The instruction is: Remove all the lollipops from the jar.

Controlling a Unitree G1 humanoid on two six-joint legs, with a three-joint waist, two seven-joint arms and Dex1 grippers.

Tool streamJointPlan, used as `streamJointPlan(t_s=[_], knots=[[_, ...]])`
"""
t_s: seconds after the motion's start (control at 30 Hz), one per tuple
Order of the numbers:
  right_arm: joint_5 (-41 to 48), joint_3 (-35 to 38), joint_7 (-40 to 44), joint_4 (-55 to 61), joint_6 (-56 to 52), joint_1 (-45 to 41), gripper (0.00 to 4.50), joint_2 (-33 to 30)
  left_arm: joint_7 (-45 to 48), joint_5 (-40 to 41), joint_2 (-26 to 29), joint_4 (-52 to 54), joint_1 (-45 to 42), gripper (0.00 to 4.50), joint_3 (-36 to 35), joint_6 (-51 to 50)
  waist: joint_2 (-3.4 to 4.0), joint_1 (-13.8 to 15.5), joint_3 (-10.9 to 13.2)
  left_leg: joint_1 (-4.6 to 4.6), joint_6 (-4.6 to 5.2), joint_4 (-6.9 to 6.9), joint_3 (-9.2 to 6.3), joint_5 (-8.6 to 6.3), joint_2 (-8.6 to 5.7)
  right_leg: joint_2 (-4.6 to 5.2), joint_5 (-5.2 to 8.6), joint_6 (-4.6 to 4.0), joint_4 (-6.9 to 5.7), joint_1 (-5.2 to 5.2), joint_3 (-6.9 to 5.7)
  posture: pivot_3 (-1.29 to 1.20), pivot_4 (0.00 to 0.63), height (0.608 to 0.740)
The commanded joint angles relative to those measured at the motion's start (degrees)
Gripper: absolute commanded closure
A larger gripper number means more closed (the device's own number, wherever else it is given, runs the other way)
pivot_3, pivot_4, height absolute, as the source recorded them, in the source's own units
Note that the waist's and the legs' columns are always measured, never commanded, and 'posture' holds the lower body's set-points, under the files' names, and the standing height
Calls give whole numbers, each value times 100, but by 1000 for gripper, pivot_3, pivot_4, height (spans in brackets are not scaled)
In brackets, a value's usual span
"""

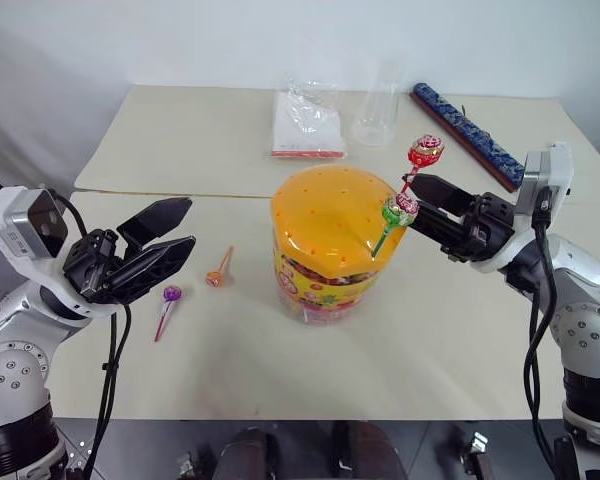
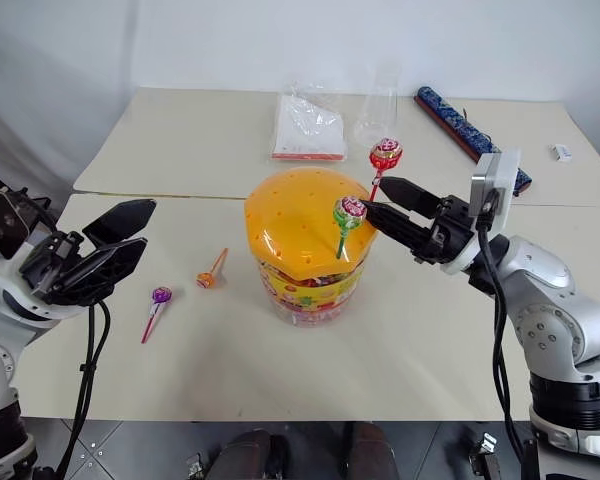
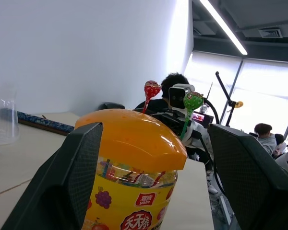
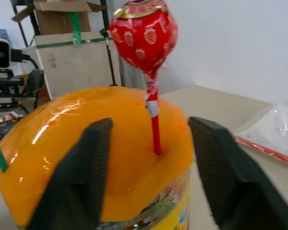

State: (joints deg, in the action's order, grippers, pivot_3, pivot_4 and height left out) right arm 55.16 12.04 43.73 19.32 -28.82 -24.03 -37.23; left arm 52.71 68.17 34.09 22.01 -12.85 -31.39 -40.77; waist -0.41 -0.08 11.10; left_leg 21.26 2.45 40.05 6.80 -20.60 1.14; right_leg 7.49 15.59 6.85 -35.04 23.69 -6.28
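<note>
- We counted four lollipops: a red one (image 4: 144, 36) and a green one (image 1: 400, 210) stood upright with their sticks in holes of the jar's lid, while a purple one (image 1: 169, 298) and an orange one (image 1: 218, 272) lay flat on the bench (image 1: 450, 340).
- There was one jar (image 1: 325, 255), standing on the bench between the two grippers.
- The jar was a squat clear plastic tub with a bright candy label of fruit pictures, capped by a wide, glossy orange dome dotted with small holes.
- The lollipops were small round heads in shiny printed wrappers on thin coloured sticks.
- The right gripper (image 4: 151, 158) had its two black, textured fingers apart on either side of the red lollipop's stick, near the lid, without touching it, so it grasped nothing.
- The left gripper (image 1: 165, 240) was spread wide and empty, facing the jar from the left side; the purple lollipop lay just below it and the orange one between it and the jar.
- Beyond the jar we saw one clear plastic cup (image 1: 377, 110), one crinkled clear bag (image 1: 307, 125) and one long dark patterned bar (image 1: 467, 132).
</note>
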Motion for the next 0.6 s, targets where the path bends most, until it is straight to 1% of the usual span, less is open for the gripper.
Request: streamJointPlan(t_s=[0.03, 0.13, 0.2, 0.33, 0.37, 0.43, 0.47, 0.53, 0.6], knots=[[135, 224, 117, 8, 99, -74, 3515, 133, 74, 145, 43, 96, 48, 795, 6, 162, 0, 4, 0, 0, 0, 0, 0, 0, 0, 0, 0, 0, 0, 0, 0, 0, 150, 740], [354, 429, 81, -52, 158, -166, 4478, 348, 162, 100, 24, 24, 11, 795, 110, 223, 0, 6, 0, 1, 0, 0, 0, 0, -2, 1, 0, 0, 2, 0, 1, 0, 150, 740], [595, 697, 99, -91, 191, -225, 4478, 450, 224, 68, 11, -50, -76, 795, 192, 278, 0, 4, 0, 1, 0, -1, 0, 0, -1, -1, 0, 0, 1, 1, 0, 0, 150, 740], [1081, 1386, 195, -159, -58, -225, 4478, 38, 380, 12, 66, -139, -257, 795, 359, 367, 0, 39, 0, 4, 0, -1, -4, 0, -4, 0, 0, 0, 2, 0, -3, 0, 150, 740], [1093, 1552, 127, -234, -193, -168, 4478, -188, 438, 1, 110, -143, -280, 795, 396, 366, 0, 39, 0, 3, 2, -1, -4, -1, -5, 1, 0, 1, 4, -1, -2, 0, 150, 740], [753, 1897, 289, -487, -494, 244, 4478, -949, 748, -285, 305, -96, -268, 795, 575, 467, 0, 58, 0, 4, 5, -1, -2, -2, -6, 2, -1, 1, 7, -1, -2, 0, 150, 740], [623, 1991, 361, -575, -579, 407, 4478, -1215, 864, -383, 373, -81, -257, 795, 641, 513, 0, 74, 0, 4, 7, -2, -3, -3, -10, 3, -1, 1, 8, -2, -2, 0, 150, 740], [45, 2046, 626, -761, -865, 1077, 4478, -2000, 1105, -646, 520, -59, -243, 795, 792, 672, 4, 97, 1, 3, 10, -5, 5, -5, -9, 2, 0, 1, 15, -2, -2, 0, 150, 740], [-520, 2027, 903, -917, -896, 1667, 4478, -2558, 1321, -880, 614, -59, -233, 795, 918, 856, 4, 103, 1, 3, 12, -6, 14, -5, -6, 0, 0, 1, 28, -4, -1, 0, 150, 740]])
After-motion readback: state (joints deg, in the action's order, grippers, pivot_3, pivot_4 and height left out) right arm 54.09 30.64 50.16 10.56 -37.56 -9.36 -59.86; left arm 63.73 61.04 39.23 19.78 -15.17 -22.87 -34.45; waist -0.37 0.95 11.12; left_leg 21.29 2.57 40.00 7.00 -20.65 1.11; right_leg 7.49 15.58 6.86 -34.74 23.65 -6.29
